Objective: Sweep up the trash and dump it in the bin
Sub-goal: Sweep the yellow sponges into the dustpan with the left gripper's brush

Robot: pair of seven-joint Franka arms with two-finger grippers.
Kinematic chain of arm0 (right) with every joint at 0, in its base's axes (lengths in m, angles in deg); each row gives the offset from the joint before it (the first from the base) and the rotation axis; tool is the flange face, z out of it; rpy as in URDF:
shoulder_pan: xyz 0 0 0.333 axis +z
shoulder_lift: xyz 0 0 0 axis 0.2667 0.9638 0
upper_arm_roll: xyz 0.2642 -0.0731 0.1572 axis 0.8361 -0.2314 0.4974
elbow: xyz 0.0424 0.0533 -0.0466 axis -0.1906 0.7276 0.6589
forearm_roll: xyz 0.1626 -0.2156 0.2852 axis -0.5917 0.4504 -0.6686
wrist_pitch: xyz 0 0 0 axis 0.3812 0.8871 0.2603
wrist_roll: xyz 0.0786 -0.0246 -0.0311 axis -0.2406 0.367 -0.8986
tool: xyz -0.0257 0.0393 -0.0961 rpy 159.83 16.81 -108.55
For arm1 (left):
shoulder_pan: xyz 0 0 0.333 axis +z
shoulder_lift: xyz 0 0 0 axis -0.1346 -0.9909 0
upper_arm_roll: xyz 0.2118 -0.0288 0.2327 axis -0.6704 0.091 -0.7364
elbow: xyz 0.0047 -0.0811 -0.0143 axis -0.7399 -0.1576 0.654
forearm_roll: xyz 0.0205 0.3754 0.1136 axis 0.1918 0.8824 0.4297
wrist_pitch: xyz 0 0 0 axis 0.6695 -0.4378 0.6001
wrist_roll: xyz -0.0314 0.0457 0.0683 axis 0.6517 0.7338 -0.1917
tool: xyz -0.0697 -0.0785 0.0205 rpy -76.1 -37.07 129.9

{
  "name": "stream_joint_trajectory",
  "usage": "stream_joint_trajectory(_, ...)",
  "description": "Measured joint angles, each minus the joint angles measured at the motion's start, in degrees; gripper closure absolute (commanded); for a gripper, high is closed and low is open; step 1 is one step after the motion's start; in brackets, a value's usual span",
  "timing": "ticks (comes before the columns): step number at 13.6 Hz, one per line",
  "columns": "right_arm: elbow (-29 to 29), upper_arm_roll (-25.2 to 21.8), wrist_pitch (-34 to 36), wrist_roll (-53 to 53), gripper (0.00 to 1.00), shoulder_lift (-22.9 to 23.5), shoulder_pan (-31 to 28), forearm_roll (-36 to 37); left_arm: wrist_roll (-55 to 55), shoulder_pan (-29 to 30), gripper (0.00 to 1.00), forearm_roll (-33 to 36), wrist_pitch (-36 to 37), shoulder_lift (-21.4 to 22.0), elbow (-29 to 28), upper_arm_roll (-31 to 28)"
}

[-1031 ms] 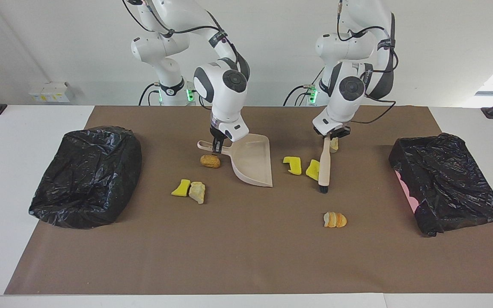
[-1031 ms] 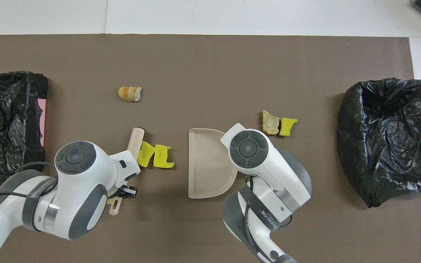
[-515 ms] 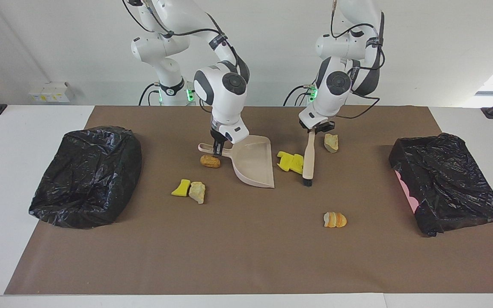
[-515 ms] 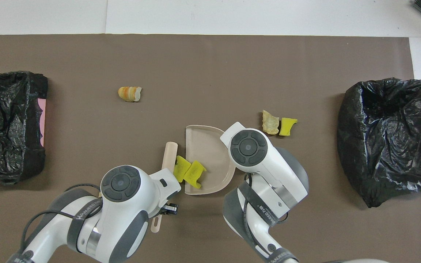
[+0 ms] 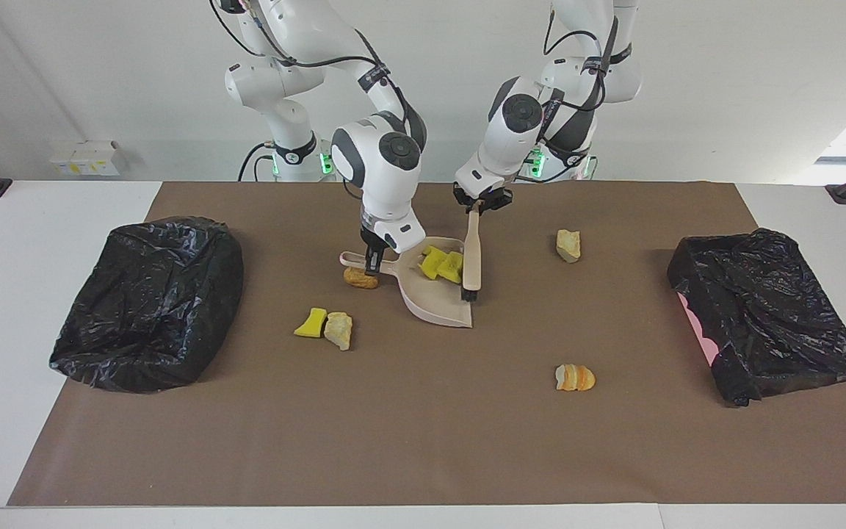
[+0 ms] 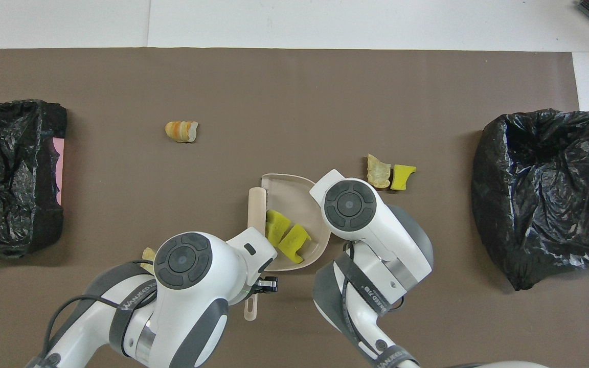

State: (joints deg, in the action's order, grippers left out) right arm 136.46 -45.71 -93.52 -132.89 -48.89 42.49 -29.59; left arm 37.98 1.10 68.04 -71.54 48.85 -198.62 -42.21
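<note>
My right gripper point(image 5: 372, 261) is shut on the handle of the beige dustpan point(image 5: 439, 303), which rests on the mat. My left gripper point(image 5: 479, 206) is shut on the beige brush point(image 5: 471, 256), whose bristle end stands at the dustpan's mouth. Two yellow sponge bits point(image 5: 442, 264) lie in the pan, also seen from overhead point(image 6: 285, 233). A brown lump point(image 5: 359, 278) lies beside the pan's handle. A yellow bit point(image 5: 311, 323) and a beige chunk point(image 5: 338, 330) lie together. Another beige chunk point(image 5: 568, 245) and the striped piece point(image 5: 574, 378) lie apart.
A black-bagged bin point(image 5: 147, 301) stands at the right arm's end of the table. Another one point(image 5: 768, 316) stands at the left arm's end. A brown mat point(image 5: 423, 441) covers the table. In the overhead view the arms hide the brown lump.
My left arm has swept the brush toward the right arm's end, pushing the two yellow sponge bits into the dustpan. The beige chunk by the brush stayed. The dustpan barely moved.
</note>
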Motion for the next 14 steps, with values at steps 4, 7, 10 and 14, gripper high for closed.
stream_joint_trajectory(4,0.0,0.0,0.0,0.0,1.00,0.0,0.0,0.0,8.7,0.7,1.00,1.5,7.9,0.4,0.8,-2.0)
stream_joint_trajectory(7,0.0,0.0,0.0,0.0,1.00,0.0,0.0,0.0,10.7,2.3,1.00,5.8,15.8,3.2,0.8,-5.1)
stream_joint_trajectory(10,0.0,0.0,0.0,0.0,1.00,0.0,0.0,0.0,10.7,3.1,1.00,11.4,23.4,6.8,-0.3,-9.9)
stream_joint_trajectory(14,0.0,0.0,0.0,0.0,1.00,0.0,0.0,0.0,10.9,3.2,1.00,17.2,27.4,9.8,-4.3,-13.5)
